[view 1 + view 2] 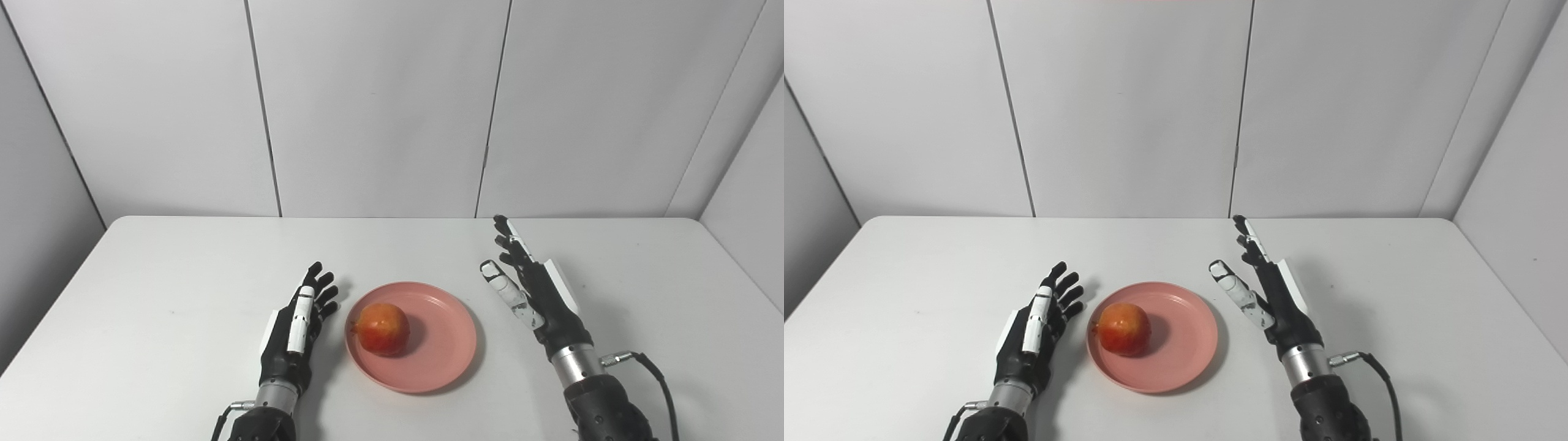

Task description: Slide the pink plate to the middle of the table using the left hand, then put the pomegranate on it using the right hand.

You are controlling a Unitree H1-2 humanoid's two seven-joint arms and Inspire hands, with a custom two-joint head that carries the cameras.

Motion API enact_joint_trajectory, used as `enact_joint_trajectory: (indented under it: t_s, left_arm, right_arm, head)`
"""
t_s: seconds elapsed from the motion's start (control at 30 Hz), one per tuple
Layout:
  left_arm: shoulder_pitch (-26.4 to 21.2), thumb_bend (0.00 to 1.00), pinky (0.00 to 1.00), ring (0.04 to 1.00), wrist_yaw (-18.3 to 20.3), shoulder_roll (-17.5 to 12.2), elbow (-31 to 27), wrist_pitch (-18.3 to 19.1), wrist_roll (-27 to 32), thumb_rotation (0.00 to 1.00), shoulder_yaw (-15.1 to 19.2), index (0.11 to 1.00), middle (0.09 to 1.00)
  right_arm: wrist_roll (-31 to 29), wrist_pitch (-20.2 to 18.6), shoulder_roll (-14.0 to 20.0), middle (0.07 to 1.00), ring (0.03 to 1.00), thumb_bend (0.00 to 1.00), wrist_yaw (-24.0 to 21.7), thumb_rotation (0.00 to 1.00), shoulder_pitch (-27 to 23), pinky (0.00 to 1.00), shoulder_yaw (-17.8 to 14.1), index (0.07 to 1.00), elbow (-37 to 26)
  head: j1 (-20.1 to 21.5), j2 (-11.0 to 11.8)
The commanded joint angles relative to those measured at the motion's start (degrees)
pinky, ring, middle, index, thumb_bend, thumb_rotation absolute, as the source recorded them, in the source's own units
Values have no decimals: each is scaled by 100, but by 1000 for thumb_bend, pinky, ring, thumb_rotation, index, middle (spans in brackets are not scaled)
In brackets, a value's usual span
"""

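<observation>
A white worktop (153,294) is seen; near its middle a pink plate (444,343) is set; the right hand (539,294) is held beside it, fingers spread, nothing grasped; the left hand (297,331) is likewise empty and spread; the pomegranate (383,329) is seated on the plate's left part.

The pink plate (429,361), round and shallow with a raised rim, lies flat near the middle of the white table's front half. On it sits the pomegranate (382,329), red-orange and mottled yellow, resting on the plate's left side, close to the rim.
</observation>
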State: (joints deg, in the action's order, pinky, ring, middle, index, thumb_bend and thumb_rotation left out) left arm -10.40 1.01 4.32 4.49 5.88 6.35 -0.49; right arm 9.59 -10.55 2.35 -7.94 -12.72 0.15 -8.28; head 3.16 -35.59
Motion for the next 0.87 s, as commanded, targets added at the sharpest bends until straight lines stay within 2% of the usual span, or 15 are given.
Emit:
enact_joint_trajectory:
  t_s: [0.0, 0.07, 0.1, 0.27, 0.33, 0.43, 0.83]
  left_arm:
    - [-134, 400, 919, 922, 105, -38, -239, -47, 64, 1000, -11, 937, 939]
    - [-104, 404, 931, 932, 189, -90, -327, 16, 101, 1000, -31, 945, 948]
    - [-83, 403, 939, 941, 233, -123, -382, 46, 107, 1000, -57, 953, 956]
    - [82, 407, 995, 994, 381, -225, -681, 159, 160, 993, -150, 998, 999]
    - [156, 411, 1000, 1000, 402, -252, -772, 173, 177, 999, -163, 1000, 1000]
    - [299, 401, 1000, 1000, 395, -248, -920, 201, 197, 1000, -150, 1000, 1000]
    - [488, 390, 1000, 1000, 423, -292, -1093, 181, 68, 1000, -270, 1000, 1000]
  right_arm:
    - [-438, -88, -151, 1000, 1000, 791, 22, 1000, -135, 999, -95, 1000, -47]
    - [-772, -210, -225, 1000, 1000, 784, -42, 1000, -103, 1000, -152, 1000, -26]
    - [-886, -284, -239, 1000, 1000, 750, -68, 1000, -75, 1000, -153, 1000, -44]
    - [-1239, -331, -150, 1000, 1000, 460, -205, 1000, 52, 1000, -68, 1000, -110]
    - [-1271, -344, -103, 1000, 1000, 389, -227, 1000, 76, 1000, -19, 1000, -119]
    - [-1333, -317, -92, 1000, 1000, 344, -217, 1000, 171, 1000, 44, 1000, -98]
    - [-1418, 64, -45, 1000, 1000, 302, -199, 1000, 287, 1000, 191, 1000, 120]
  head:
    - [4, 1]
    - [23, -1]
    - [16, -1]
    - [5, -16]
    - [-10, -26]
    - [-75, -22]
    - [-174, -49]
